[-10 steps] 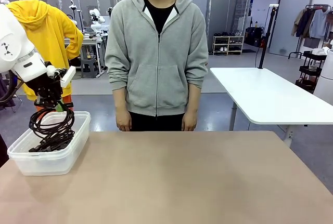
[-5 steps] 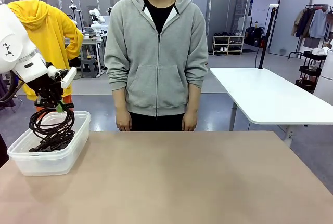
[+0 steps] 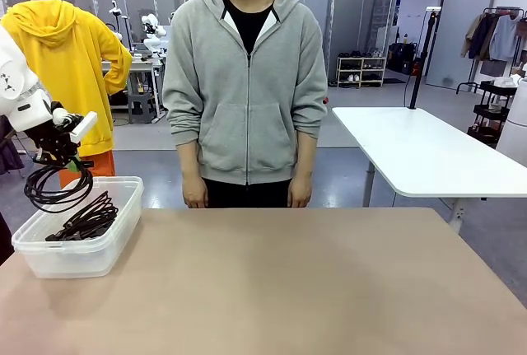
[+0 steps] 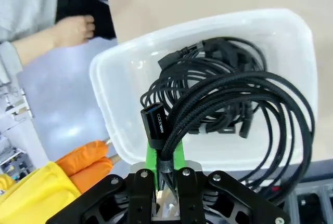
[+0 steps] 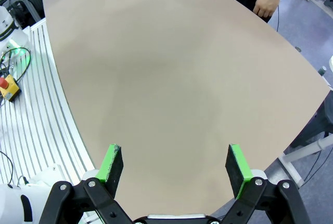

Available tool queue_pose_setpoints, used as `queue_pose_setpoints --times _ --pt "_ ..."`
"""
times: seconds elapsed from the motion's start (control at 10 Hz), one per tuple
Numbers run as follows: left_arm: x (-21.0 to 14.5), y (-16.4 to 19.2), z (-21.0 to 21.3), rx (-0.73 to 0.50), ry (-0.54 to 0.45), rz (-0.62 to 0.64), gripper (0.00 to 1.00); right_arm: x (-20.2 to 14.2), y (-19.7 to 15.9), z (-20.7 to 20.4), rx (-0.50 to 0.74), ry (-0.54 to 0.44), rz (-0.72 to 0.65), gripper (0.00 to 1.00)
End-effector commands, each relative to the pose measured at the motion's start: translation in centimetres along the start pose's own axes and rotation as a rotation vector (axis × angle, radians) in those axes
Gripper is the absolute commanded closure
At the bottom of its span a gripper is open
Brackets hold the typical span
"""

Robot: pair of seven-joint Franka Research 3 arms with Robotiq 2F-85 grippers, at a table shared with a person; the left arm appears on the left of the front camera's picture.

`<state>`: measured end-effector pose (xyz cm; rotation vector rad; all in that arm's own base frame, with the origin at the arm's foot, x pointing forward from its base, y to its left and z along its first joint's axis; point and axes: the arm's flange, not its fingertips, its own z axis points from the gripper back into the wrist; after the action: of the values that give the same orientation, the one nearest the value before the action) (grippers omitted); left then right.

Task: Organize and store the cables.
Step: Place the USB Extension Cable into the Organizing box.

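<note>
My left gripper [image 3: 72,160]: clenched on a cable coil [image 3: 58,189] above the bin's [image 3: 78,258] far-left edge.
My right gripper [image 5: 175,168]: released over bare table [image 3: 313,289].

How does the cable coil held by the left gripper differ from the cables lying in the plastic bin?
The held coil hangs in the air from the shut left gripper, over the bin's left edge; the cables in the bin rest on its floor. The held coil hangs as an open loop; the others lie flat, heaped together. All are thin black cords.
</note>
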<state>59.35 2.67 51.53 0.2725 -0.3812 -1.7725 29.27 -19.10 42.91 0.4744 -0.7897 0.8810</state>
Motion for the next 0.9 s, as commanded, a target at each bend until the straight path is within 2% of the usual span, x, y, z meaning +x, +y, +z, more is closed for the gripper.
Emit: queue_pose_setpoints --times 0.0,0.2,0.5,0.8 --pt "-0.6 2.0 -1.6 -0.031 -0.049 0.02 0.86 0.1 0.0 0.0 0.0 -0.007 0.007 0.0" --pt "-1.1 2.4 -4.1 -0.076 -0.079 0.056 0.86 0.1 0.0 0.0 0.0 -0.007 0.007 0.0" --pt "-1.8 2.7 -8.8 -0.159 -0.023 0.124 0.86 0.1 0.0 0.0 0.0 -0.007 0.007 0.0" --pt "-2.4 3.3 -12.2 -0.237 -0.073 0.125 0.86 0.1 0.0 0.0 0.0 -0.007 0.007 0.0"
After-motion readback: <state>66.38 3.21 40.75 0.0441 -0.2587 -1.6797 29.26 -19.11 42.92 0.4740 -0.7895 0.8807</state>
